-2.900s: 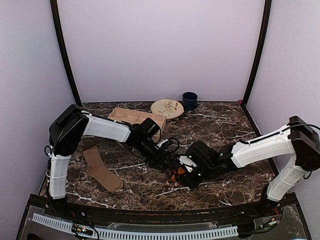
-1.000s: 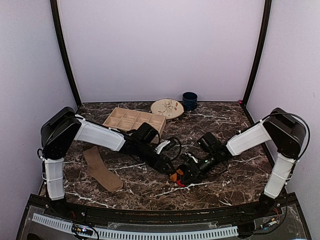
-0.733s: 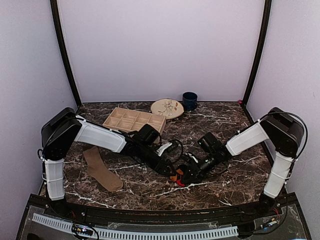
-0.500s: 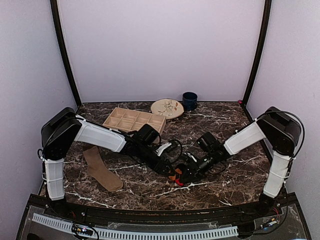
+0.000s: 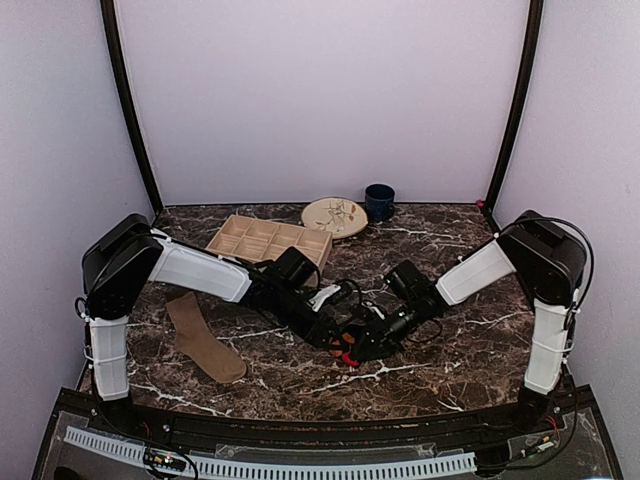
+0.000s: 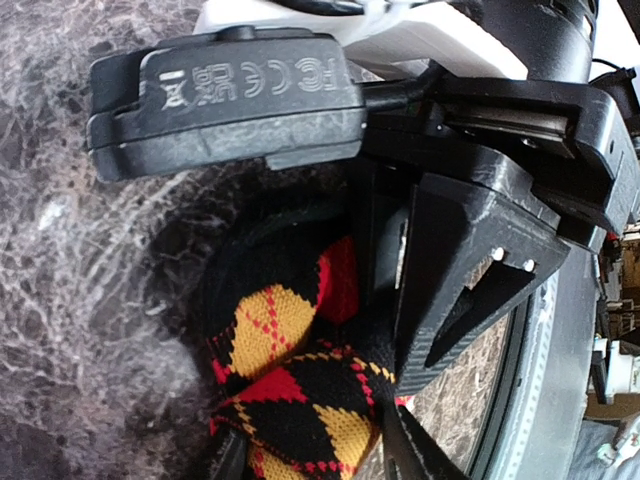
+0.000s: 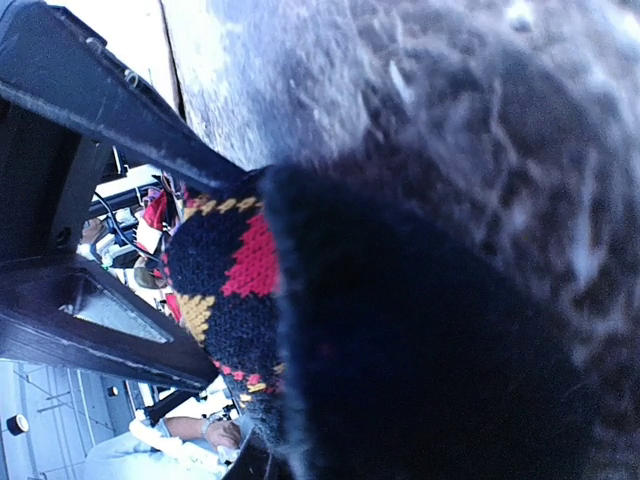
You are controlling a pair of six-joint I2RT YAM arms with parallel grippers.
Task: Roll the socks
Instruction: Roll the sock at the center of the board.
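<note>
Tension counted: right gripper (image 5: 358, 345) pinched the argyle sock (image 6: 290, 380); left gripper (image 5: 335, 338) straddled it, hold unclear, likely needing a firm clamp before rolling.

Divided tray (image 5: 268, 240), patterned plate (image 5: 334, 216), dark mug (image 5: 379, 201), marble table (image 5: 460, 360)

Left arm (image 5: 195, 268): white moulded link shells between bulky black joint housings, with a white upright column at the base. Right arm (image 5: 472, 272): same build and finish. Thin black cables (image 5: 348, 288) loop near the wrists. Black rectangular plastic module (image 6: 235, 95): embossed crossed-out bin, CE and FC marks, surface scuffed. Black wedge-shaped gripper finger (image 6: 470, 260): hollow triangular cut-out, small pale screw heads along one edge.
</note>
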